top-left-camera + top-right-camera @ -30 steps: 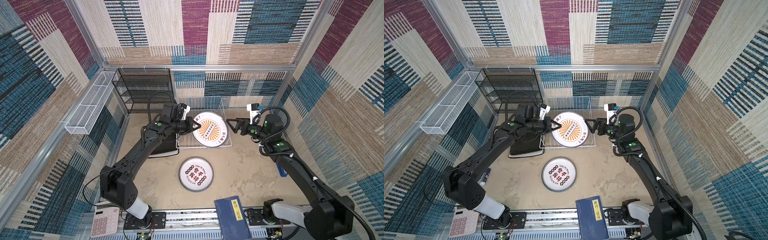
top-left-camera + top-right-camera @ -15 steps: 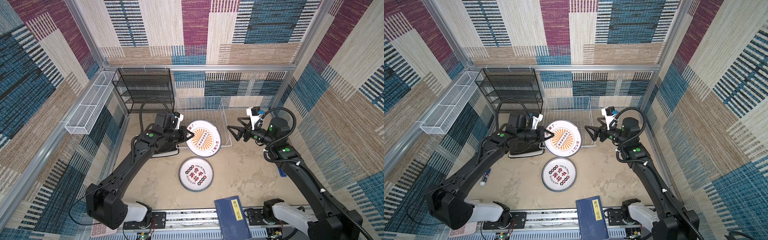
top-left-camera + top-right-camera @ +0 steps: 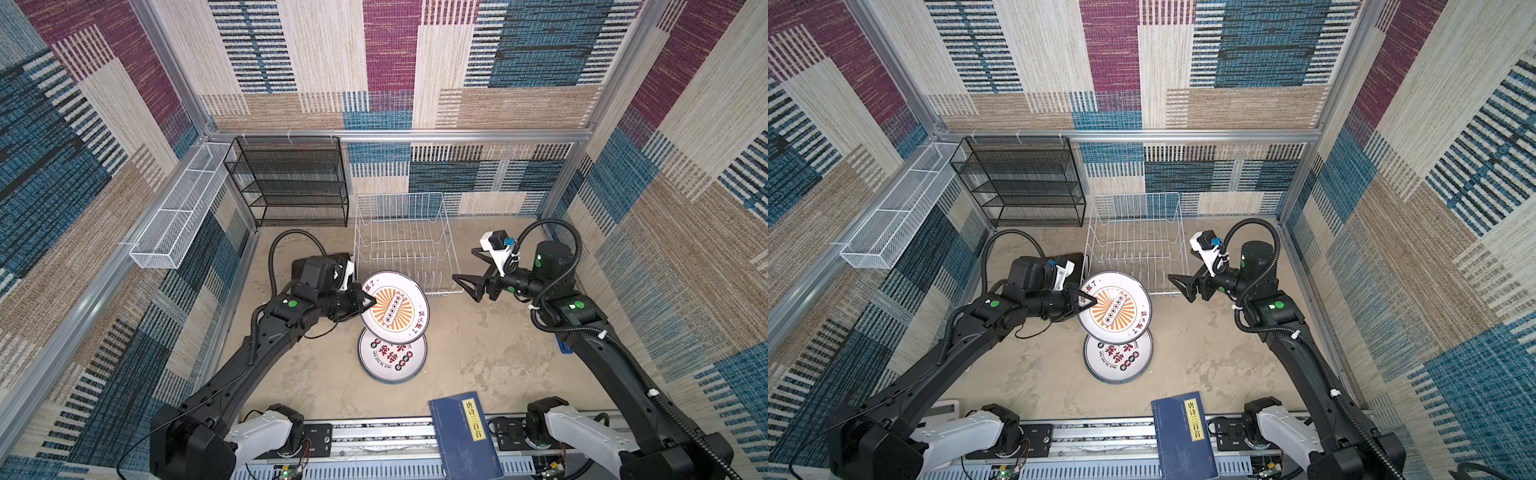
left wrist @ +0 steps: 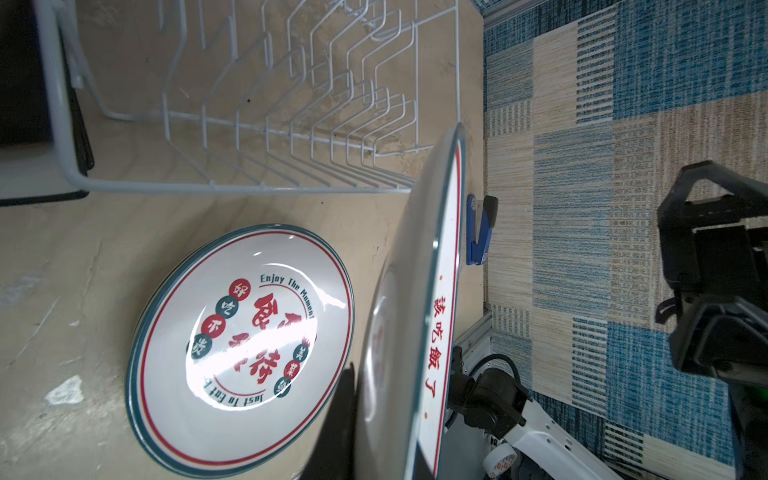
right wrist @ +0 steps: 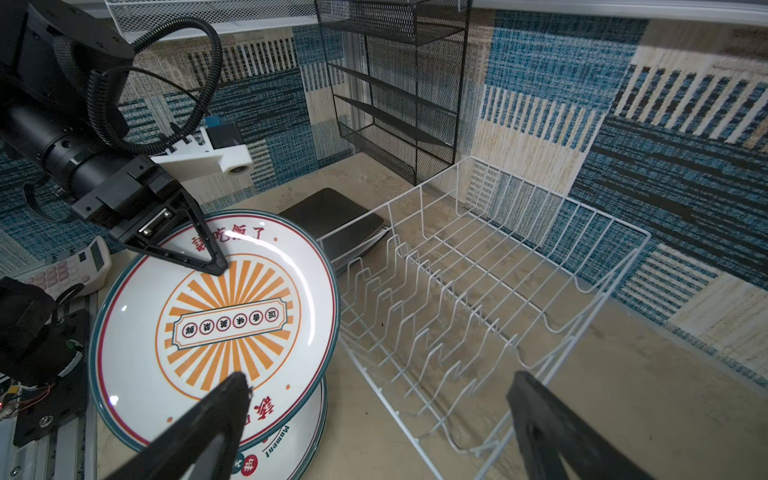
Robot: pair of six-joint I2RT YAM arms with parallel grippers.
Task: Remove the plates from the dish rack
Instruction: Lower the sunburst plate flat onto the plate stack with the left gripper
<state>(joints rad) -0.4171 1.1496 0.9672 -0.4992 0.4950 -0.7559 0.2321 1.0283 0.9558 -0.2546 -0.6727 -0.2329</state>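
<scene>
Pinched together, the black wedge-shaped fingers (image 5: 199, 245) of my left gripper (image 3: 371, 302) clamp the teal-edged rim of the glossy round sunburst plate (image 3: 399, 318). It hangs tilted over the emblem plate (image 3: 392, 359), which lies flat mid-bench, and it overlaps that plate's far rim. My right gripper (image 3: 465, 287) hovers with its fingers spread wide, holding nothing, by the near right corner of the thin white wire dish rack (image 3: 403, 245); the rack stands toward the far edge of the mottled sandy bench (image 3: 478, 353), with a matte black square plate (image 5: 332, 212) flat beside its left side.
</scene>
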